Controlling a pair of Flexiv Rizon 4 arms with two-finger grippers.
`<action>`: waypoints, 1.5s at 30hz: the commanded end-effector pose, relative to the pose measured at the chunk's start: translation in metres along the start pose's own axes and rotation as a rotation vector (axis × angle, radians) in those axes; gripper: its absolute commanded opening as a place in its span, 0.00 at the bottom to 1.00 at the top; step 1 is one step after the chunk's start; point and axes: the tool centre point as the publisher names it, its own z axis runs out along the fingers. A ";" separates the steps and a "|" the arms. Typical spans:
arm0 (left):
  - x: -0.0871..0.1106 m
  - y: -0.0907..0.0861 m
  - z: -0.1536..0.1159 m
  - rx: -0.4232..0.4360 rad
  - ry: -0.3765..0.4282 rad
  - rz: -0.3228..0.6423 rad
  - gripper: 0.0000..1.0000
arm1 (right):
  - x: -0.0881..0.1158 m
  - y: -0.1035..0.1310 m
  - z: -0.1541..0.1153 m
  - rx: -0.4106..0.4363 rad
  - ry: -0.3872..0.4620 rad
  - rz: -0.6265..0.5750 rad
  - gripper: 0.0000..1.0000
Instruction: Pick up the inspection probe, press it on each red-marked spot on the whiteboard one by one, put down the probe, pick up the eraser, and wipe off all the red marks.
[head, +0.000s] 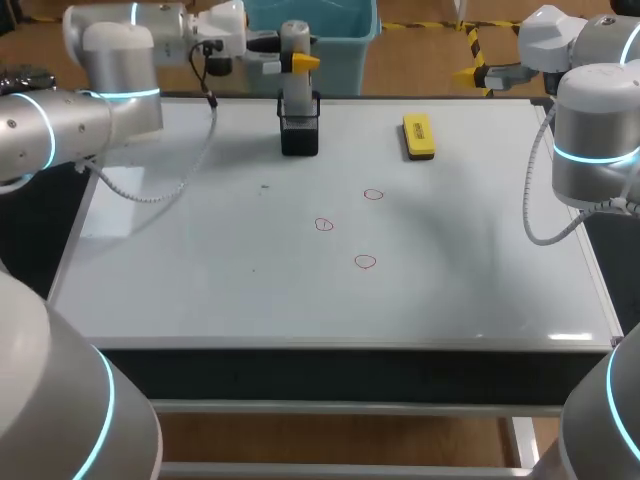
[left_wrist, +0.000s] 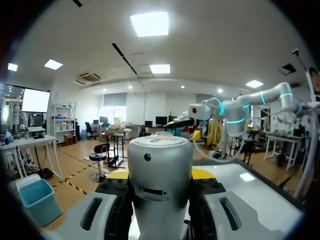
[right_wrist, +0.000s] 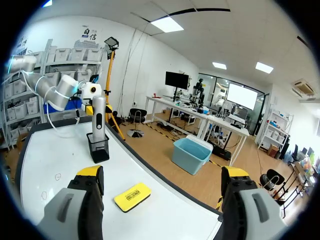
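Head view. Reader: Where does the probe (head: 297, 100) stand, and what has hold of it?
Legend: It stands upright in the black holder (head: 300, 137) at the far edge of the whiteboard (head: 200, 260). The left gripper (head: 302, 62) comes in level and grasps the probe near its top. Left wrist view shows the pads (left_wrist: 122, 200) against both its sides, with no gap to be seen. The right gripper (right_wrist: 162, 172) is released, with nothing between its fingers, and hangs by the whiteboard's far right corner. The eraser (head: 418, 137) lies flat to the right of the holder, apart from it.
Reader: So the step in hand is the pick-up. What makes it go well?
Legend: Judged from these views, lift straight up along the probe's axis until its foot is clear of the holder's rim. A sideways pull would likely tip the holder or wedge the probe. Keep the grip firm, since a smooth round body held so high can slip or swing. Only then carry it toward the three red marks (head: 323, 224), which sit mid-whiteboard, well apart from the holder. Hold the probe upright so its tip meets each ring squarely.
Reader: Any hazard?
Legend: The left arm's cable (head: 212, 120) droops over the whiteboard; it should be kept off the marks
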 end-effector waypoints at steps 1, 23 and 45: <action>0.013 -0.022 -0.005 -0.034 -0.032 0.014 0.00 | 0.000 0.000 0.000 0.001 0.001 0.000 1.00; 0.036 -0.089 -0.062 0.016 -0.126 0.045 0.00 | 0.000 0.000 0.000 0.001 0.001 0.000 1.00; 0.066 -0.022 -0.183 -0.038 -0.346 0.017 0.00 | 0.000 0.000 0.000 0.001 0.001 0.000 1.00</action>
